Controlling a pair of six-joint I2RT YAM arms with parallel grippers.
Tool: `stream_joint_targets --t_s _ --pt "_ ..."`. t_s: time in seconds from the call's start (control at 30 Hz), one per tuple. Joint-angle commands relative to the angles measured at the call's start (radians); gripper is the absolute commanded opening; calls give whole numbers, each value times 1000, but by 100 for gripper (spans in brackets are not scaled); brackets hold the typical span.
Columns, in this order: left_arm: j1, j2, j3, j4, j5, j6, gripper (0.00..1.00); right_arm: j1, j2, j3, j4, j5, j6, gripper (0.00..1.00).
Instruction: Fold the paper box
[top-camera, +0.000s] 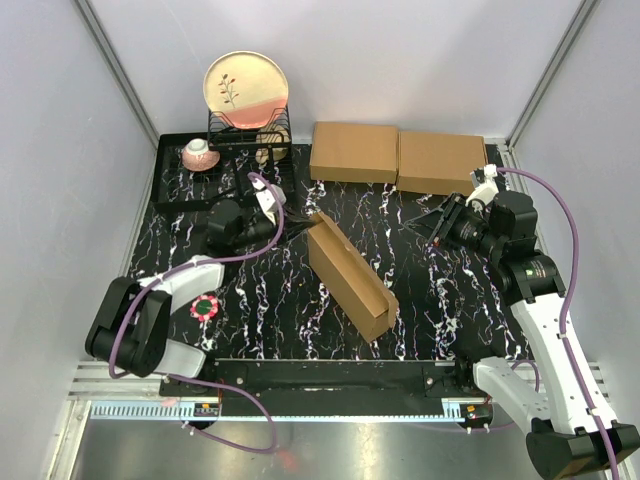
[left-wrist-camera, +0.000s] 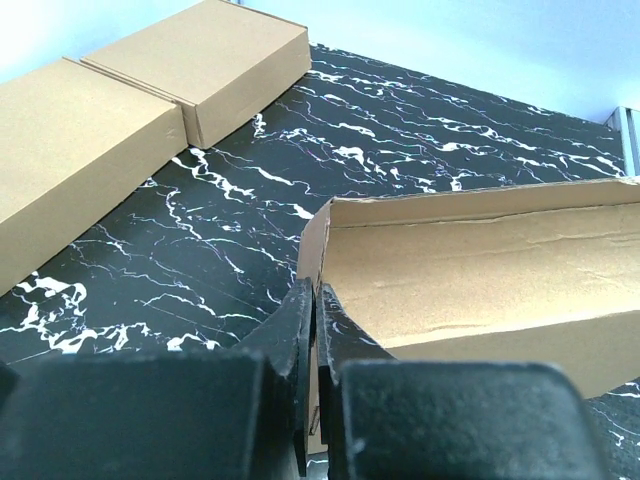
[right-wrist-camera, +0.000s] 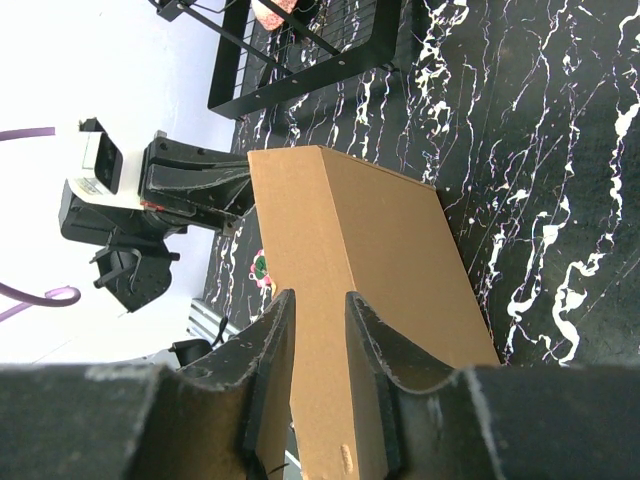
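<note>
The left gripper (left-wrist-camera: 314, 300) is pinched closed on the end wall of the paper box (left-wrist-camera: 470, 270), its arm stretched low and forward. The box runs rightward from its fingertips, which hide most of the gripped edge. The right gripper (right-wrist-camera: 318, 300), narrowly parted and empty, hovers apart from the box, facing its side.

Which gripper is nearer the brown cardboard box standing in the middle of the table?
Left. The left gripper is shut on the far end wall of the brown cardboard box; the right gripper hangs off to its right, apart from it.
</note>
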Motion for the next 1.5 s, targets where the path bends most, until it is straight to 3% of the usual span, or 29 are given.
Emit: stream_joint_targets --t_s 0.0,0.27,0.6,0.83,1.2,1.47 --pt "1 -70 -20 98 -38 -18 0 3 -15 32 -3 -26 -10 33" --pt "-9 -235 -132 -5 -258 -26 0 3 -21 2 7 -7 -10 33" --pt "-96 -428 -226 -247 -779 -75 0 3 30 16 20 17 -36 32" --pt "-162 -537 -286 -359 -1058 -145 0 3 28 15 -10 45 -68 32" --pt "-223 -516 -223 -375 -1077 -60 0 4 0 1 -33 114 -126 36" --pt "-234 -468 -149 -396 -1046 14 0 3 5 -54 43 174 -151 37"
